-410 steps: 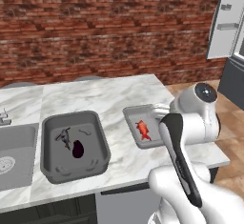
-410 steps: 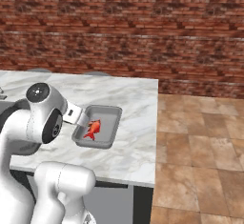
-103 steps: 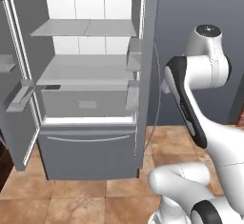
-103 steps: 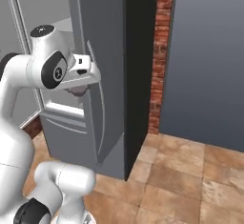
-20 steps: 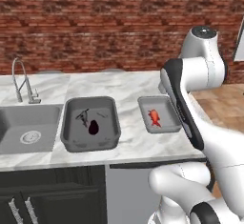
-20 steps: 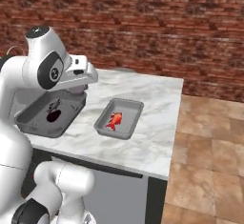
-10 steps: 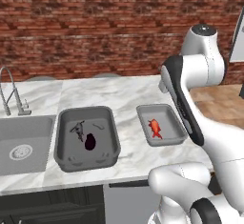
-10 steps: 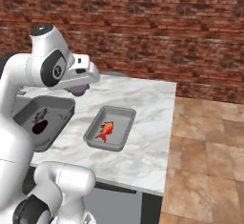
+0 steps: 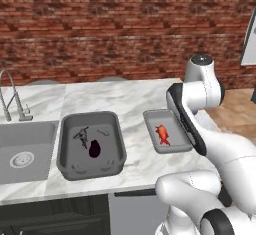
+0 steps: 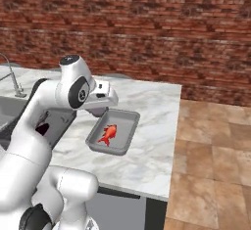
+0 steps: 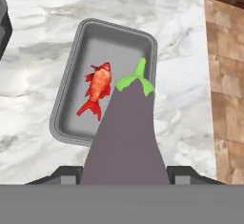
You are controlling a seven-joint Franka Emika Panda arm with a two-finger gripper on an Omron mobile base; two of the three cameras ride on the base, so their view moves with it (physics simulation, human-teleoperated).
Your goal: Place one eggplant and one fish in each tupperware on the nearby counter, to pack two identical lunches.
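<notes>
1. The gripper (image 11: 125, 180) clamps the mauve-brown eggplant (image 11: 125, 137) between its jaws, above the smaller tupperware (image 11: 71, 82).
2. The red-orange fish (image 11: 97, 86) lies in that tub on the counter (image 9: 131, 99).
3. The larger tupperware (image 9: 64, 151) holds a dark eggplant (image 9: 94, 150) and, apparently, a grey fish (image 9: 82, 135).

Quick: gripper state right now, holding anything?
Gripper: shut on the mauve eggplant, above the small tupperware with the red fish.
</notes>
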